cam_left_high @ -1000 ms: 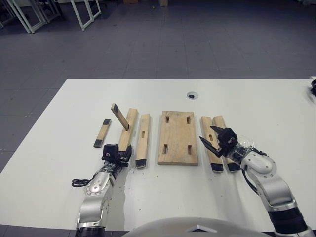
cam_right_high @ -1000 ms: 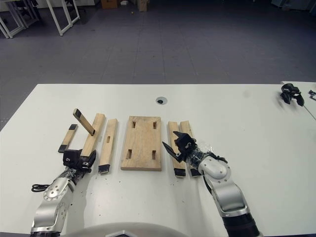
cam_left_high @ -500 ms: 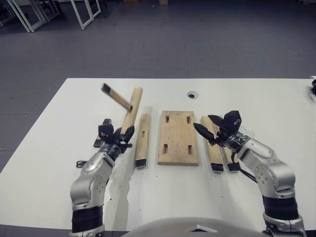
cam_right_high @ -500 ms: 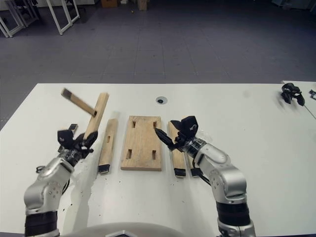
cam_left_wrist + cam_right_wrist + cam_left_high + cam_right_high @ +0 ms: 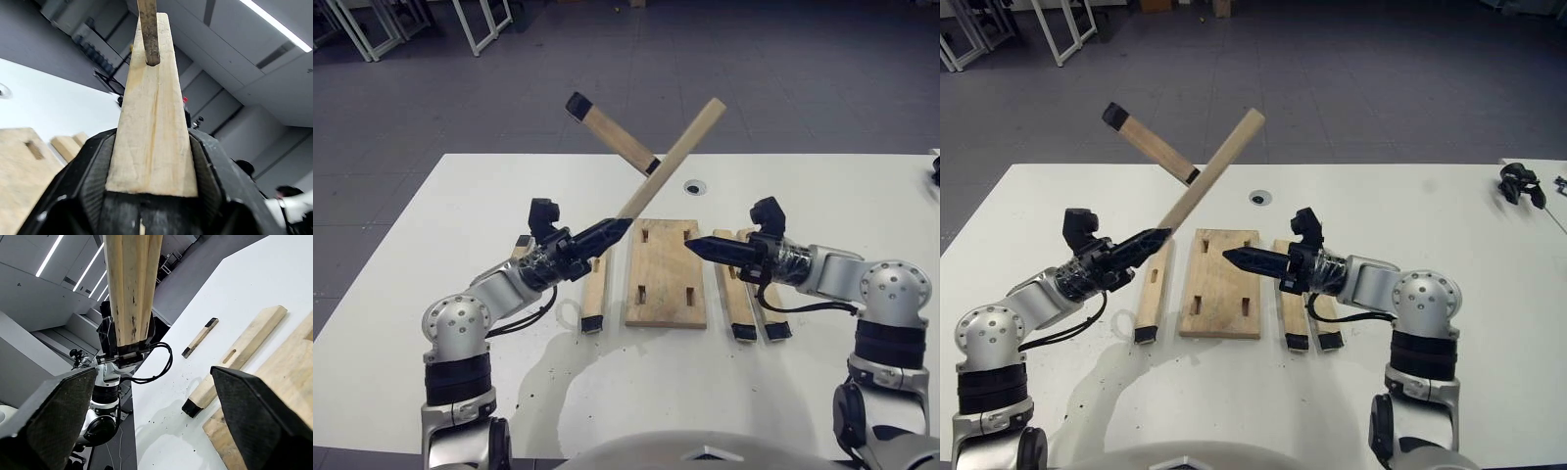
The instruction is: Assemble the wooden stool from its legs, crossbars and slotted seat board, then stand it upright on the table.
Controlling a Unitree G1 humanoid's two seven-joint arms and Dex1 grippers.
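We see a pale wooden leg (image 5: 674, 157) clamped in the left gripper (image 5: 619, 227), tilted high above the desk (image 5: 822, 196), a black-tipped crossbar (image 5: 612, 135) through its slot. The four-slot wooden seat board (image 5: 666, 279) lies flat, one slotted leg (image 5: 596, 292) to its left, two black-tipped legs (image 5: 736, 304) to its right.

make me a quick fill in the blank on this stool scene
The left end effector is shut on a leg with a ___ stuck through it. The seat board shows ___ slots. The right end effector is open and holds ___.
Missing words: crossbar; four; nothing.
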